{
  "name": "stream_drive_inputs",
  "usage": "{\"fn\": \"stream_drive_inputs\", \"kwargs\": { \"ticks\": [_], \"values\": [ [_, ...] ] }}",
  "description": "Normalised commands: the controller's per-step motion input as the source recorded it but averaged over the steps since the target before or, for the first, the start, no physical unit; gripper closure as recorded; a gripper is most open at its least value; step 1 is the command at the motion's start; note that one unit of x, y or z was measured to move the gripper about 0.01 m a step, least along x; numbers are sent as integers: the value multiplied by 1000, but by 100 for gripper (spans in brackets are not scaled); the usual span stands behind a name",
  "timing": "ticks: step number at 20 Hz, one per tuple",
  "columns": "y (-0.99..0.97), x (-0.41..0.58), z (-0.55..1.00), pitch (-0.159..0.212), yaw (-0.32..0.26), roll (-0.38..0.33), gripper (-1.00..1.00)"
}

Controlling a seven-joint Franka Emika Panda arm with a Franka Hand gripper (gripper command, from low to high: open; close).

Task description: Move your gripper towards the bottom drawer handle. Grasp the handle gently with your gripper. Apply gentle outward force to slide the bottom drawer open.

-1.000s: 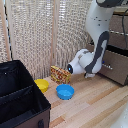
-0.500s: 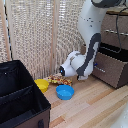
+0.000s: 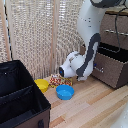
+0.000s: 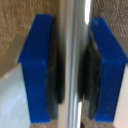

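The thin silver metal bar of the bottom drawer handle (image 4: 75, 65) ran straight between the two dark blue fingertips (image 4: 37, 65) of the gripper (image 4: 74, 67) in the wrist view, and the black pads on their inner faces sat pressed against the bar from both sides, so the claw was pinching the handle. Behind the bar the dark brown front of the bottom drawer (image 4: 20, 20) filled the background, blurred and grainy.

From the room, the handle (image 3: 98, 69) showed only as a short pale glint on the dark brown wooden bottom drawer (image 3: 110, 70), the lowest one of the dresser at the exterior view's right. That drawer stood pulled out from the dresser body, its dark inside open on top. The glossy white-and-grey robot arm (image 3: 90, 30) came down from the top of the frame and bent low in front of the drawer, its wrist hiding the gripper itself from this side. Above, an upper drawer (image 3: 116, 29) carried a like silver bar.

On the light wooden table top lay a round blue bowl (image 3: 65, 92), a yellow bowl (image 3: 42, 85) and a patterned red-and-yellow item (image 3: 58, 80) close together. A big black fabric box (image 3: 20, 100) stood at the exterior view's left, before a pale woven screen (image 3: 40, 35)
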Motion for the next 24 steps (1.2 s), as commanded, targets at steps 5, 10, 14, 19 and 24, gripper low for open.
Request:
{"fn": "stream_drive_inputs", "kwargs": {
  "ticks": [5,10,14,19,24],
  "values": [
    [956,150,-440,91,10,-43,100],
    [183,45,282,19,-7,-97,-100],
    [61,174,591,17,-22,-3,-100],
    [119,227,419,32,-2,6,-100],
    [205,305,170,13,-46,89,-100]
  ]
}}
